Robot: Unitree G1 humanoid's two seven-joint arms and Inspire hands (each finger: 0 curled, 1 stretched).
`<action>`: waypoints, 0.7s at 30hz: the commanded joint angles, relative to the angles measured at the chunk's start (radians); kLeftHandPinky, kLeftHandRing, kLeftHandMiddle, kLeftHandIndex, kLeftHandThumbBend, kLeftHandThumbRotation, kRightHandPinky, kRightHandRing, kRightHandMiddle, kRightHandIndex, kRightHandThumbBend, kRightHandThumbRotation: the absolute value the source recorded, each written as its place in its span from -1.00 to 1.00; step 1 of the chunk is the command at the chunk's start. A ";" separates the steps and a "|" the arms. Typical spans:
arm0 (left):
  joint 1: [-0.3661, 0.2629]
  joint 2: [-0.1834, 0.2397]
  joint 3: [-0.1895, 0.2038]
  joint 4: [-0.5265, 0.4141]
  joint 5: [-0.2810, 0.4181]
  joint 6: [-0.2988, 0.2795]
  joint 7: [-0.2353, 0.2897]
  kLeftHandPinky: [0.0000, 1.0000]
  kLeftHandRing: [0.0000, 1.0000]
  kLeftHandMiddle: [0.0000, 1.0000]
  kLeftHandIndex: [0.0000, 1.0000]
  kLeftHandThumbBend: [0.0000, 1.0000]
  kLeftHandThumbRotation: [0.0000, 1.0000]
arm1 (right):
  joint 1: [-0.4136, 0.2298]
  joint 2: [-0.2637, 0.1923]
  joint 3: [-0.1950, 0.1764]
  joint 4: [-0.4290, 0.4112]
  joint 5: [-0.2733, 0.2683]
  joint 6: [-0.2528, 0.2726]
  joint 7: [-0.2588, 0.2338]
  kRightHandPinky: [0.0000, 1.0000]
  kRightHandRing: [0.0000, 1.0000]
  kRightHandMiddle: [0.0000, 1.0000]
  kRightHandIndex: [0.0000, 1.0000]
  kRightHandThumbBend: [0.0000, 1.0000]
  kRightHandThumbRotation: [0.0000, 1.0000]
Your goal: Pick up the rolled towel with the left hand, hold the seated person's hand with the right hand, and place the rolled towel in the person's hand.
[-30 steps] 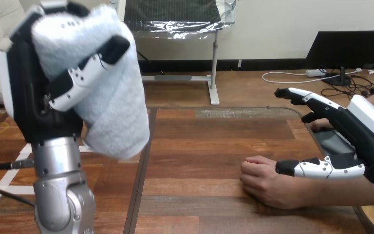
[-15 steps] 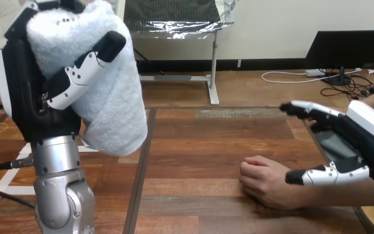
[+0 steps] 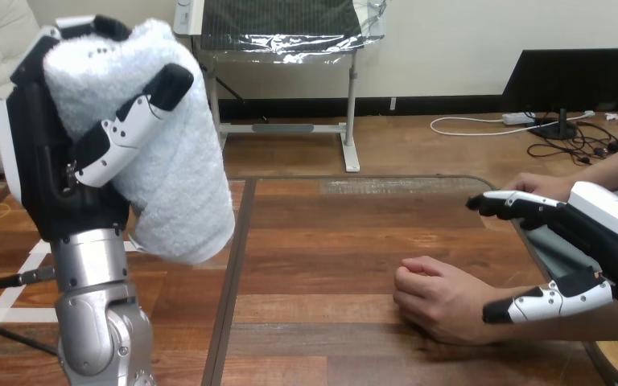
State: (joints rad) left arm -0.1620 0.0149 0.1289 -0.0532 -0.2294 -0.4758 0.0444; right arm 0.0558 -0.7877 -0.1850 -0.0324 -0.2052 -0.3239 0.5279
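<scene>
1. The rolled towel (image 3: 181, 185) is a thick, white, fluffy roll. It is nearly upright, with its lower end tilted to the right, and is raised well above the left part of the table (image 3: 330, 233). The fingers of the left hand (image 3: 48, 161) are curled round its upper half.
2. The person's hand (image 3: 438, 301) is a loose fist resting on the table's right part, knuckles pointing left. The right hand (image 3: 611, 241), fingers straight, straddles its wrist; whether they touch is unclear.
</scene>
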 commanded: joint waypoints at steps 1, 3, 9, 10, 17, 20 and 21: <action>-0.088 -0.004 0.005 0.023 0.017 -0.051 -0.017 -0.52 -0.37 -0.22 -0.21 0.33 -1.00 | -0.083 -0.032 0.016 0.009 -0.004 -0.002 0.008 0.64 0.73 0.73 0.73 0.93 -0.20; -0.090 -0.004 0.007 0.029 0.019 -0.057 -0.020 -0.52 -0.37 -0.23 -0.21 0.33 -1.00 | -0.085 -0.033 0.017 0.011 -0.006 -0.002 0.010 0.64 0.73 0.73 0.73 0.94 -0.20; -0.094 -0.003 0.008 0.053 0.011 -0.073 -0.035 -0.52 -0.37 -0.23 -0.21 0.34 -1.00 | -0.090 -0.040 0.030 0.026 -0.022 0.016 0.025 0.66 0.73 0.74 0.72 0.98 -0.24; -0.094 -0.002 0.008 0.056 0.007 -0.075 -0.039 -0.52 -0.37 -0.22 -0.21 0.33 -1.00 | -0.092 -0.042 0.032 0.029 -0.026 0.017 0.026 0.66 0.73 0.74 0.72 0.99 -0.25; -0.097 -0.001 0.010 0.075 -0.005 -0.086 -0.061 -0.52 -0.36 -0.22 -0.20 0.32 -1.00 | -0.099 -0.044 0.048 0.056 -0.055 0.016 0.031 0.65 0.72 0.74 0.72 1.00 -0.26; -0.095 -0.003 0.011 0.073 -0.001 -0.083 -0.060 -0.51 -0.36 -0.21 -0.20 0.32 -1.00 | -0.103 -0.043 0.057 0.076 -0.071 0.006 0.026 0.65 0.72 0.74 0.72 1.00 -0.26; -0.094 -0.004 0.010 0.072 0.000 -0.081 -0.060 -0.51 -0.36 -0.21 -0.20 0.33 -1.00 | -0.105 -0.043 0.061 0.085 -0.079 0.004 0.024 0.65 0.72 0.74 0.72 1.00 -0.26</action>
State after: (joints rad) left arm -0.1677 0.0148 0.1375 0.0263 -0.2303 -0.5339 -0.0055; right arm 0.0232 -0.7935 -0.1386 0.0251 -0.2640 -0.3066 0.5635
